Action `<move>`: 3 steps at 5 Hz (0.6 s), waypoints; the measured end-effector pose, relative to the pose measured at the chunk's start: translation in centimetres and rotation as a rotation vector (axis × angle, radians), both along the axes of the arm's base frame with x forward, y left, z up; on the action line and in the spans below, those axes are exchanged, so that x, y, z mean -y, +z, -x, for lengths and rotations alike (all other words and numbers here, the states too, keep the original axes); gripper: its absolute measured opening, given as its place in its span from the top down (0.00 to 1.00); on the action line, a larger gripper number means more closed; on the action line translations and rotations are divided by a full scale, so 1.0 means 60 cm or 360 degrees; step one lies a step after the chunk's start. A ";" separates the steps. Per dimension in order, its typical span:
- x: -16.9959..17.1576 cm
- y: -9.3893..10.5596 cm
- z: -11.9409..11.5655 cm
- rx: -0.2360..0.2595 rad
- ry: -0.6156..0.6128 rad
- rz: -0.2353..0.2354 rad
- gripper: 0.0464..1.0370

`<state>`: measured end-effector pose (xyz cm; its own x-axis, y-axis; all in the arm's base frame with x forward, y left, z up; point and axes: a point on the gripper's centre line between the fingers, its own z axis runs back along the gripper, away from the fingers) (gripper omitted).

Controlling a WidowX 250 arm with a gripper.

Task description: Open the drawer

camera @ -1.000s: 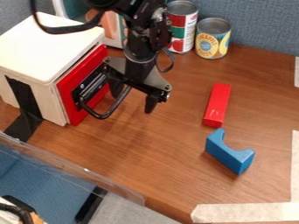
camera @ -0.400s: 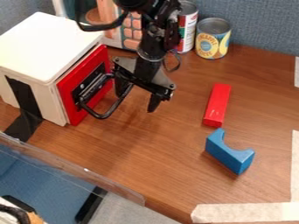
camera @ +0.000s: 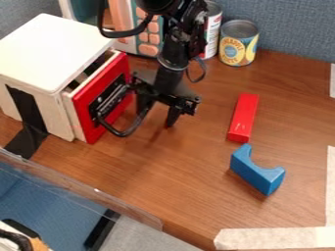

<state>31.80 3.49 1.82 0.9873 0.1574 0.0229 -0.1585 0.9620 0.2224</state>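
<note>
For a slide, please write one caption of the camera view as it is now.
Black gripper at the handle of a slightly open red-fronted drawer.

Blue-grey fabric wall (camera: pixel 294 24) stands behind the brown wooden table (camera: pixel 177 186).

From above, fairly near, one camera faces slantwise down onto the tabletop (camera: pixel 177 181).

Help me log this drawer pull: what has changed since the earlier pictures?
The red drawer front has slid partly out of the white cabinet, rightward in the picture, and the handle with it. The gripper has shifted slightly right too. The red block, blue block and cabinet stayed put.
</note>
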 end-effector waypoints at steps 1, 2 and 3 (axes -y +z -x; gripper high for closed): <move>0.006 -0.005 0.018 -0.0082 0.0043 0.0062 0.69; 0.021 -0.003 0.027 -0.0116 0.0034 0.0144 0.86; 0.037 0.006 0.019 -0.0136 0.0036 0.0239 0.89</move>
<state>30.63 1.27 2.20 0.9808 0.1746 -0.0867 -0.1669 0.9819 0.0899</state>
